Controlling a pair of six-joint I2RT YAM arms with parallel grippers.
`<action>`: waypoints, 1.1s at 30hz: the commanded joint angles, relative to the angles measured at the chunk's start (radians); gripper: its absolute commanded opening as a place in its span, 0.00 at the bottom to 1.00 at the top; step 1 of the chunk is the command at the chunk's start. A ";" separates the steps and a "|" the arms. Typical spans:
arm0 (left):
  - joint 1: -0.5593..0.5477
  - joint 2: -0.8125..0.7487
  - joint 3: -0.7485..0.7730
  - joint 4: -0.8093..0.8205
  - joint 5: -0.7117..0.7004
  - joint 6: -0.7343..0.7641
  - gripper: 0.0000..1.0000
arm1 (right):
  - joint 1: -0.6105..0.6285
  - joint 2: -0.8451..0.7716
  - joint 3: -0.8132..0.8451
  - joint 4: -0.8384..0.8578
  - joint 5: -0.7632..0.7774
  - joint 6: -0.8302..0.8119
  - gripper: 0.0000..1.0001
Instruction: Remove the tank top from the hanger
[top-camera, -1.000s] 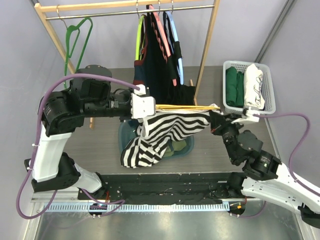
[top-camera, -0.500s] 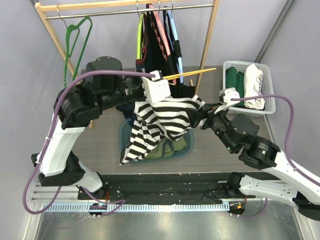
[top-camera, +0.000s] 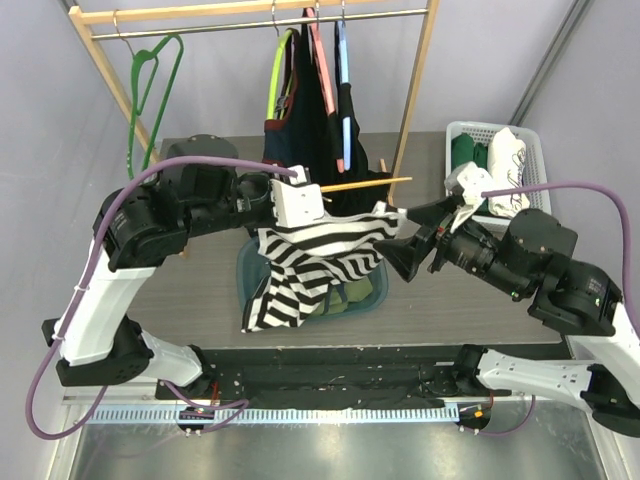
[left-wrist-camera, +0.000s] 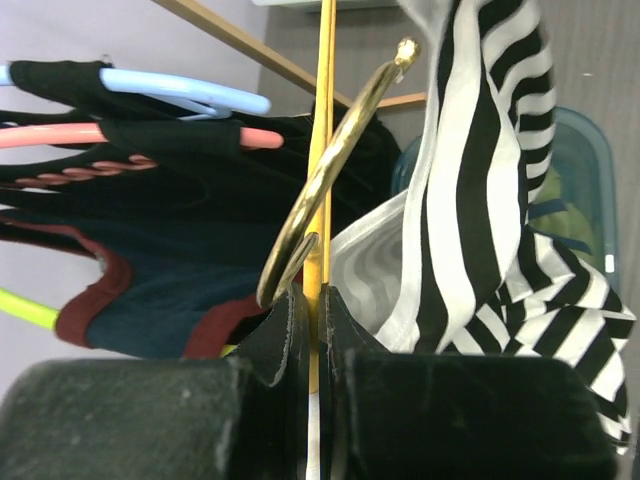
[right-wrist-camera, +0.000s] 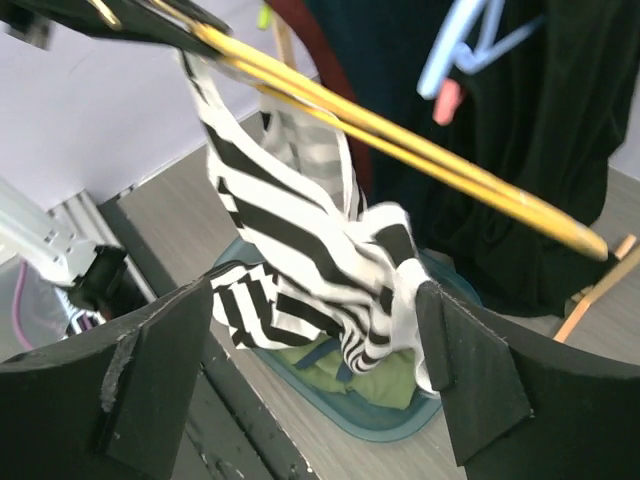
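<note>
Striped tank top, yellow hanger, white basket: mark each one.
Striped tank top (top-camera: 318, 252), top view, middle of the hanging fabric.
Yellow hanger (top-camera: 370, 184), top view, its bare arm.
White basket (top-camera: 543, 175), top view, right wall.

Left hand (left-wrist-camera: 310, 325) closed, right hand (right-wrist-camera: 315, 350) wide.

At centre, the left gripper (top-camera: 316, 197) clamps a thin yellow hanger (top-camera: 365, 184) whose bare tip points toward three o'clock. A black-and-white striped tank top (top-camera: 315, 262) drapes from the gripper end, drooping over a teal plastic tub (top-camera: 382, 291). The right gripper (top-camera: 412, 238), jaws spread wide, sits just beside the cloth's three o'clock edge. A white slatted basket (top-camera: 547, 180) stands at two o'clock.
</note>
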 joint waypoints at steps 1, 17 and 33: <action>0.005 0.002 0.011 -0.010 0.068 -0.035 0.00 | -0.002 0.120 0.176 -0.133 -0.101 -0.132 0.92; 0.005 0.060 0.136 -0.231 0.217 -0.016 0.00 | -0.001 0.252 0.317 -0.105 -0.133 -0.413 0.87; 0.004 0.079 0.195 -0.431 0.444 0.017 0.00 | -0.001 0.220 0.264 -0.050 -0.305 -0.406 0.34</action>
